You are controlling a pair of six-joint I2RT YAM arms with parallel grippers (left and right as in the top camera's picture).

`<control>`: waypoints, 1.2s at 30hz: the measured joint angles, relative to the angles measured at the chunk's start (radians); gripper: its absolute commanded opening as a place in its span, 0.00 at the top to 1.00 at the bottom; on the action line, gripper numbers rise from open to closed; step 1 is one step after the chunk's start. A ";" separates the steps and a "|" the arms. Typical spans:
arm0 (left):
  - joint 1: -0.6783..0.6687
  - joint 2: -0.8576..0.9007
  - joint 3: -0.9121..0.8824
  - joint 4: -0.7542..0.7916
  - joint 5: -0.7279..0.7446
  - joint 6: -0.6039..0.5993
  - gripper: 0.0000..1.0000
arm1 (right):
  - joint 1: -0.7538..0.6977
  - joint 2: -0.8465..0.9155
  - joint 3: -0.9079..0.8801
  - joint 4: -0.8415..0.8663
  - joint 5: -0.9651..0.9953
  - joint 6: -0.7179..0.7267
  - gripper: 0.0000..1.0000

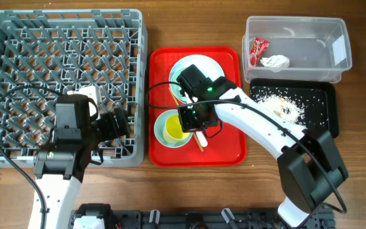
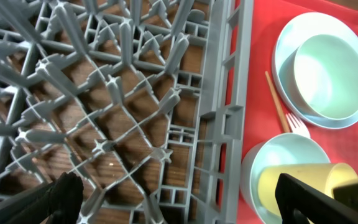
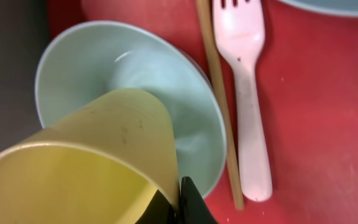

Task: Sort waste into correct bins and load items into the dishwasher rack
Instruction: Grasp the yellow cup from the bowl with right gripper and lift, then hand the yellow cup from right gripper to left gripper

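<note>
from overhead, the left gripper (image 1: 117,121) hangs over the right edge of the big grey pegged plastic rack (image 1: 62,14). the right gripper (image 1: 192,118) is at the small yellow cup (image 1: 173,130), which sits in a pale blue-green bowl (image 1: 160,127) on the red serving tray (image 1: 227,143).

left wrist view: its fingers (image 2: 64,196) are spread wide, with nothing between them.

right wrist view: black fingertips (image 3: 188,200) pinch the tilted cup's rim, with a white plastic fork (image 3: 250,93) lying beside the bowl.
</note>
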 measured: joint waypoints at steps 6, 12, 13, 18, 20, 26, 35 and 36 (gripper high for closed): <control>0.002 0.001 0.001 0.127 0.182 0.000 0.00 | -0.079 -0.086 0.061 -0.027 0.000 0.007 0.96; 0.002 0.076 0.004 0.322 0.521 -0.032 0.00 | -0.253 -0.330 0.112 -0.011 -0.068 0.005 0.96; 0.003 0.105 0.004 0.391 0.592 -0.047 0.00 | -0.285 -0.341 0.114 -0.006 -0.119 -0.004 0.96; 0.003 0.235 0.005 0.744 0.937 -0.155 0.01 | -0.373 -0.335 0.112 0.002 -0.421 -0.059 0.96; 0.003 0.272 0.009 0.880 1.067 -0.203 0.01 | -0.379 -0.335 0.111 0.024 -0.517 -0.065 0.96; 0.003 0.294 0.009 1.056 1.288 -0.293 0.03 | -0.380 -0.335 0.110 0.112 -0.818 -0.080 0.96; 0.003 0.295 0.009 1.303 1.387 -0.402 0.12 | -0.380 -0.335 0.110 0.119 -0.927 -0.081 0.96; 0.003 0.295 0.009 1.343 1.392 -0.423 0.12 | -0.380 -0.335 0.110 0.119 -0.929 -0.081 0.96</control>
